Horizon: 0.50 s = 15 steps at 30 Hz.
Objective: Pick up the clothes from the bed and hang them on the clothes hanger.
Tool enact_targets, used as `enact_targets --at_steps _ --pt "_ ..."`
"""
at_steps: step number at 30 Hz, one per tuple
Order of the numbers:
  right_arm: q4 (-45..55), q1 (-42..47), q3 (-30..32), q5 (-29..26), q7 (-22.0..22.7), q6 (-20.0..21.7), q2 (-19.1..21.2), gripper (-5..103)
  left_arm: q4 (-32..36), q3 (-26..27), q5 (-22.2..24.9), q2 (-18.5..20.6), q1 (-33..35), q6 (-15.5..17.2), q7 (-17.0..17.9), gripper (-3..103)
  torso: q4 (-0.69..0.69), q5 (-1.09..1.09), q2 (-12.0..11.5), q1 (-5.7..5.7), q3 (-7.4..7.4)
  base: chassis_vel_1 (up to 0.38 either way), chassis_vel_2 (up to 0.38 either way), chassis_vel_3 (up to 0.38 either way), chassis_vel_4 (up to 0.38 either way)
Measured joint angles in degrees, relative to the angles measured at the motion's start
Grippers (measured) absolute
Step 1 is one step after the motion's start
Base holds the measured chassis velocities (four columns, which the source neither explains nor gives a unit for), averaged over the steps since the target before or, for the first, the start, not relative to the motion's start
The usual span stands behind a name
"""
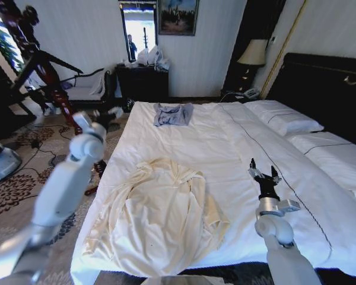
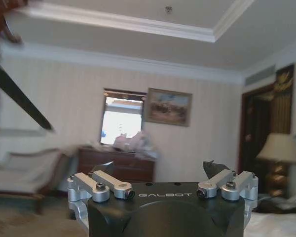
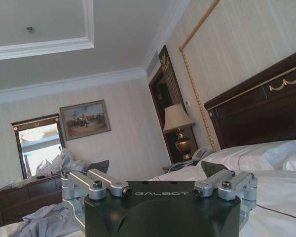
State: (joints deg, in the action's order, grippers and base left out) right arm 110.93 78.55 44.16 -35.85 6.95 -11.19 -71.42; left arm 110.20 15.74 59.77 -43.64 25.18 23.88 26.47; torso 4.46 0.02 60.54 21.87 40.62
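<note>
Hotel-style bedroom, striped pale walls, patterned carpet beside the bed [image 1: 237,136], which is wide and white-sheeted. The clothes [image 1: 160,219], a cream long-sleeved garment, lie spread flat near the foot edge on the robot's left half, collar toward the bed's far side. A small grey-blue garment [image 1: 172,114] sits well apart, farther up the sheet. The clothes hanger [image 1: 44,71], dark red-brown wood, stands off the bed's left side.

Left tool [image 1: 101,116] raised above the carpet between hanger and bed, fingers spread apart, holding nothing. Right tool [image 1: 264,173] hovers over bare sheet just right of the garment, fingers also apart, empty.

Step in hand, by judgement: the pickup, not yet begun. Best grip is likely at the collar or shoulder seam, so the fabric hangs evenly. Pinch only the garment, not the sheet beneath, and lift high enough to clear the hem.
</note>
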Motion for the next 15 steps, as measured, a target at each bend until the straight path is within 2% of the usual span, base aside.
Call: enact_targets --at_steps 1,3,4,5,7,9,12,14,15 --pt "0.0 0.0 0.0 0.0 0.0 0.0 0.0 100 0.0 0.0 0.0 0.0 0.0 0.0 0.0 100 0.0 0.0 0.0 0.0 0.0 0.0 0.0 0.0 0.0" --pt "0.0 0.1 -0.1 0.0 -0.2 -0.2 0.2 100 3.3 2.9 1.1 4.6 2.0 2.8 1.5 100 -0.02 -0.02 0.0 0.0 0.0 0.0 0.0 0.0 0.0" --pt "0.0 0.1 -0.3 0.0 -0.3 -0.4 0.5 100 5.3 6.4 1.6 8.6 4.5 4.0 1.7 100 -0.05 -0.06 0.0 -0.01 -0.01 0.0 0.0 0.0 0.0" --pt "-0.2 0.0 -0.5 0.0 -0.4 -0.5 0.7 100 6.2 9.3 1.8 11.2 6.7 4.2 1.4 100 -0.06 -0.06 0.0 -0.01 -0.01 0.0 0.0 0.0 0.0" --pt "-0.4 -0.1 -0.6 0.0 -0.4 -0.6 0.8 100 6.5 11.1 1.9 12.7 8.1 4.2 1.0 100 -0.06 -0.06 0.0 -0.01 0.0 0.0 0.0 0.0 0.0" --pt "-1.3 -0.7 -1.4 0.1 -0.5 -1.1 0.8 100 6.5 17.6 2.5 17.5 13.2 2.3 -1.8 100 -0.07 -0.01 0.0 -0.02 -0.01 0.0 0.0 0.0 0.0" --pt "-2.3 -1.3 -2.4 0.7 -0.5 -1.4 0.2 100 5.2 18.8 3.2 17.8 14.8 0.0 -2.9 100 -0.04 -0.03 0.0 -0.02 -0.01 0.0 0.0 0.0 0.0" --pt "-2.9 -1.7 -3.3 1.4 -0.5 -1.6 -0.3 100 3.6 18.2 3.1 16.2 14.7 -2.0 -3.4 100 0.0 -0.03 0.0 -0.01 0.0 0.0 0.0 0.0 0.0" --pt "-3.2 -1.8 -4.2 2.1 -0.5 -1.7 -0.8 100 1.0 16.9 1.7 13.8 13.7 -4.3 -4.4 100 0.02 -0.05 0.0 0.0 0.01 0.0 0.0 0.0 0.0"
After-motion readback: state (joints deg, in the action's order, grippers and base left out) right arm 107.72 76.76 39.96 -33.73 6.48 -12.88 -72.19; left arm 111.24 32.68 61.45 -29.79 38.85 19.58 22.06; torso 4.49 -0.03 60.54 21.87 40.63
